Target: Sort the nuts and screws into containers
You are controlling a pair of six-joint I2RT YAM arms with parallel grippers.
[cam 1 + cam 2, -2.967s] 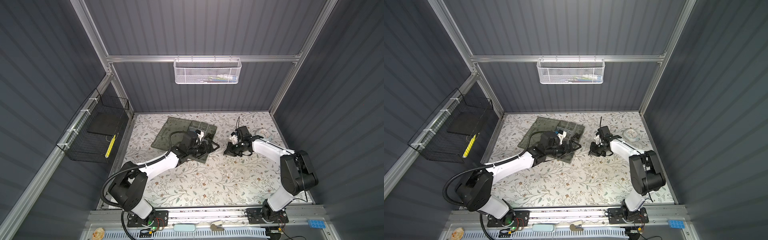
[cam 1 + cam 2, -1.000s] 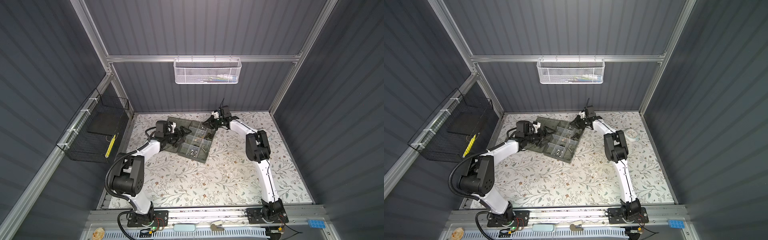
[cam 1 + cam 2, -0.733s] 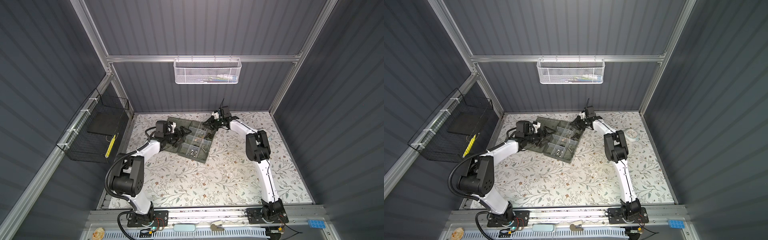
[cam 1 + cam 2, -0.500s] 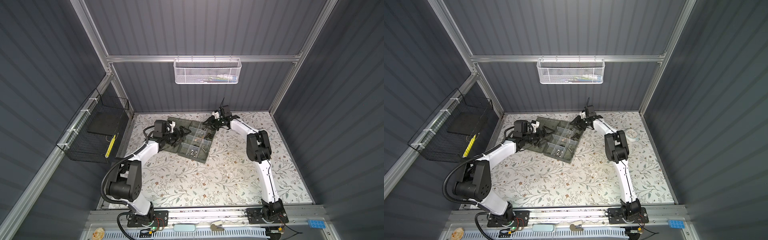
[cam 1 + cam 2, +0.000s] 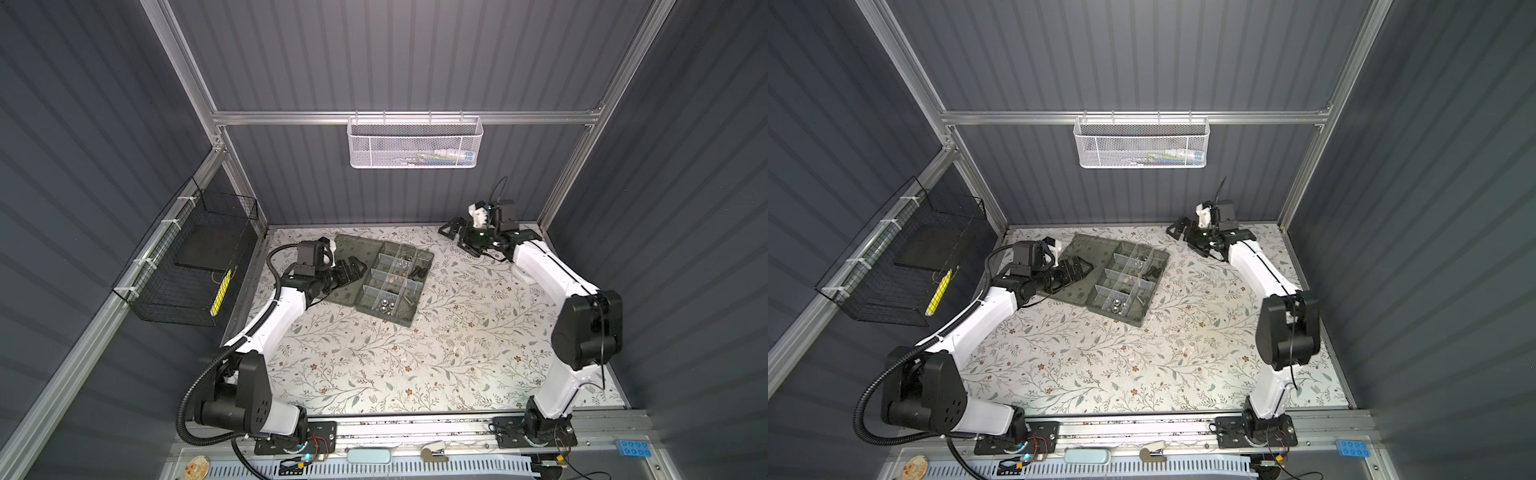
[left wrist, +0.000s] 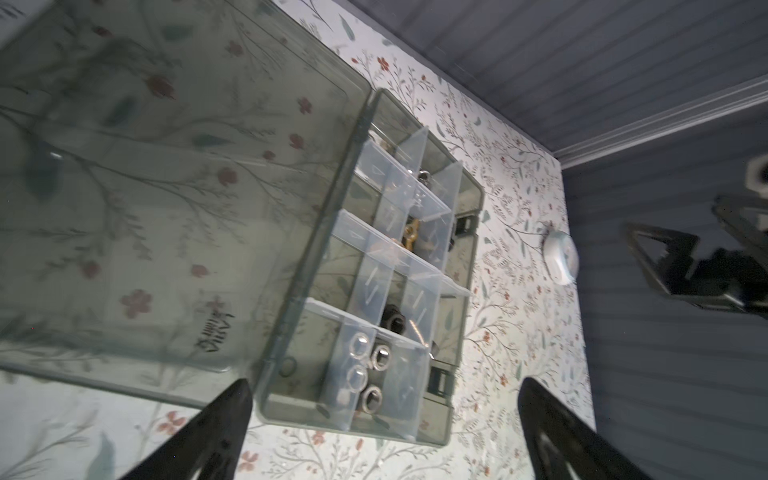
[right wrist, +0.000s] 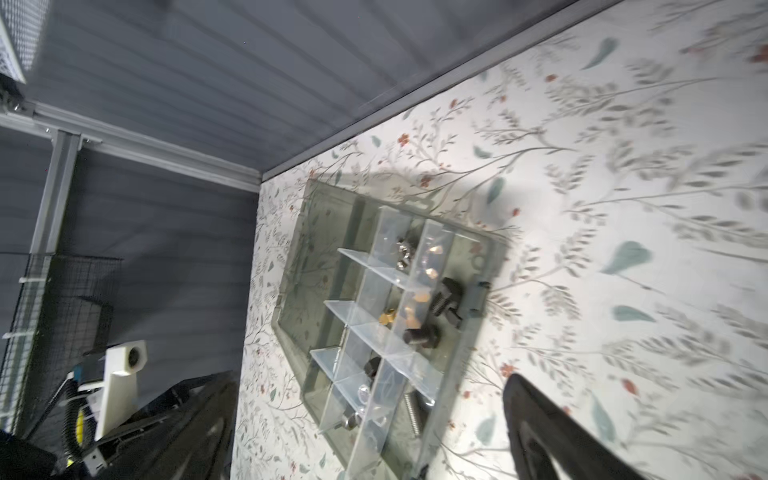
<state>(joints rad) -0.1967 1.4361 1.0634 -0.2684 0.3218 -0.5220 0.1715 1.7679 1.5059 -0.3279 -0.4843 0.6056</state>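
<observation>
The organiser box [image 5: 409, 322] lies open with its lid [image 5: 345, 291] flat to the left. In its containers [image 6: 399, 266] lie silver nuts [image 6: 380, 355], brass nuts [image 7: 386, 318], black screws [image 7: 446, 297] and a silver screw [image 7: 411, 409]. Over the lid's right edge, my left gripper [image 5: 356, 267] [image 6: 385, 384] stands open and empty. My right gripper [image 5: 457, 239] [image 7: 370, 386] hangs open and empty above the mat, right of the box's far end. Both top views show the box [image 5: 1136, 322] between the two grippers [image 5: 1079, 266] [image 5: 1185, 239].
A round white object [image 6: 561, 257] lies on the floral mat right of the box. A white mesh basket [image 5: 413, 143] hangs on the back wall and a black wire basket [image 5: 195, 266] on the left wall. The back wall is close behind the right gripper.
Shut over the box's far end a second ago, the right gripper has opened and drawn back to the right, its arm folding. The left gripper has moved back to the left.
</observation>
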